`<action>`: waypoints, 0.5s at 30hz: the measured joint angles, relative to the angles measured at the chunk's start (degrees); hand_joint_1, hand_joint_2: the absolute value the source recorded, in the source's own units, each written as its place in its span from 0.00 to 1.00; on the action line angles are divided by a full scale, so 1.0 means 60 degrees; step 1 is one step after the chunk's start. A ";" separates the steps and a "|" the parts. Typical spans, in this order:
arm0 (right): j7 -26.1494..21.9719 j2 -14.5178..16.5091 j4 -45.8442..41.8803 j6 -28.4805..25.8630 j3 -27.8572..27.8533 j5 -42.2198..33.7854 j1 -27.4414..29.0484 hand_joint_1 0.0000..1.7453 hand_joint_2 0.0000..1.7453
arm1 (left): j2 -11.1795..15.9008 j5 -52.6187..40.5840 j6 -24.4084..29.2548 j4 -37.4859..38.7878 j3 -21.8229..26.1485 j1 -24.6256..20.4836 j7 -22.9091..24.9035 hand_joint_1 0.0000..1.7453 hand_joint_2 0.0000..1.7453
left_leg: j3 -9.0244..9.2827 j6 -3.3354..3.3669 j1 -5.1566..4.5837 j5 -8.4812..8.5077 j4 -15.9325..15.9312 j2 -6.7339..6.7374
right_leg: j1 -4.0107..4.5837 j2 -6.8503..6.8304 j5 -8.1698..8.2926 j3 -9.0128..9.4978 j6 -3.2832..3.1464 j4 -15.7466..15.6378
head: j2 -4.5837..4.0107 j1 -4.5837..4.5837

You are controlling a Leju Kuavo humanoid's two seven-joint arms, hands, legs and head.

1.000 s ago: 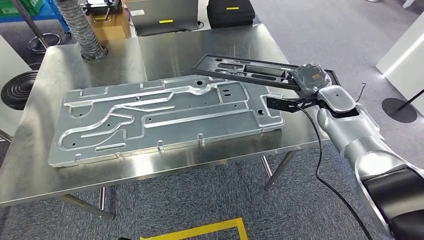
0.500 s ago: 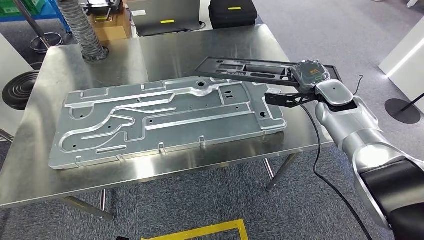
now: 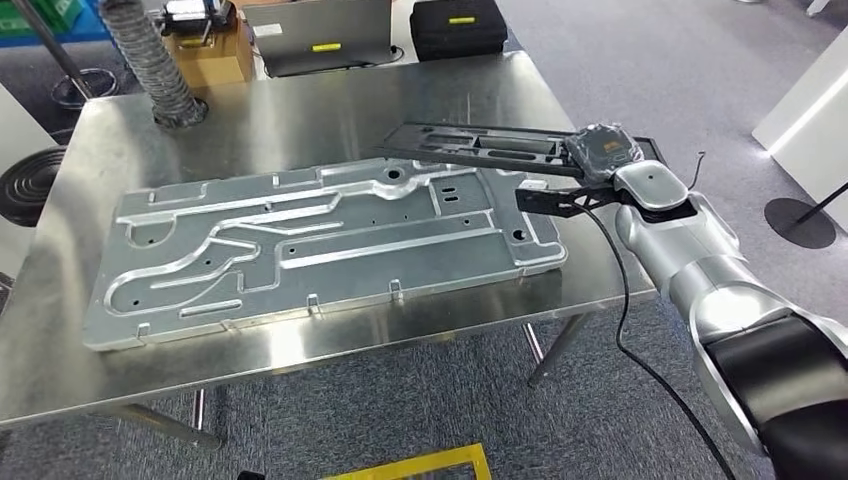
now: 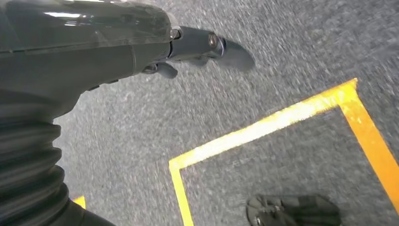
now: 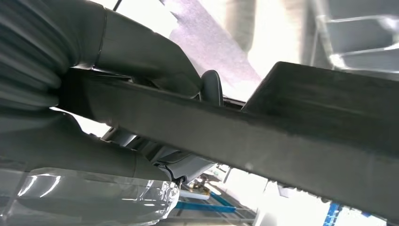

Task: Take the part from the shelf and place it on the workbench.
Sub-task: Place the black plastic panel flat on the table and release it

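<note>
Grey carpet surrounded a stainless steel table [image 3: 300, 110] carrying a large machined aluminium plate [image 3: 320, 245]. At the table's right edge, the right hand [image 3: 600, 150] gripped one end of a long black plastic frame part [image 3: 480, 145], held above the table beside the plate's far corner. The left hand [image 4: 202, 47] hung over yellow floor tape [image 4: 282, 122], fingers loosely extended, holding nothing.

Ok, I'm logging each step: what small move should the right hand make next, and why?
Probably lower it: the right hand holds the black part by one end, over the workbench, partly above the large metal plate.
</note>
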 joint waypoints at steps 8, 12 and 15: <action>0.0034 0.0050 0.0108 -0.0009 0.0000 -0.0035 0.0002 1.00 1.00 | 0.0007 -0.0005 -0.0005 0.0000 -0.0010 0.0004 0.0002 0.00 1.00 | 0.0207 0.0278 0.0061 -0.0071 -0.0152 -0.0024 | -0.0098 -0.0023 -0.1024 -0.1441 0.0347 0.2654 | 0.0000 0.0001; 0.0022 0.0050 0.0154 0.0012 0.0000 -0.0039 0.0022 1.00 1.00 | 0.0003 -0.0002 -0.0037 0.0000 -0.0010 0.0011 -0.0126 0.00 1.00 | 0.0394 0.0225 0.0051 -0.0222 -0.0145 -0.0044 | -0.0101 -0.0022 0.0274 -0.0913 0.0231 0.0999 | 0.0000 0.0001; 0.0007 0.0053 0.0160 0.0032 0.0000 -0.0044 0.0004 1.00 1.00 | -0.0008 -0.0041 -0.0046 0.0000 -0.0017 0.0004 -0.0226 0.00 1.00 | 0.0416 0.0116 0.0033 -0.0297 -0.0156 -0.0046 | 0.0005 -0.0024 0.0536 -0.0491 0.0072 0.0008 | 0.0001 0.0001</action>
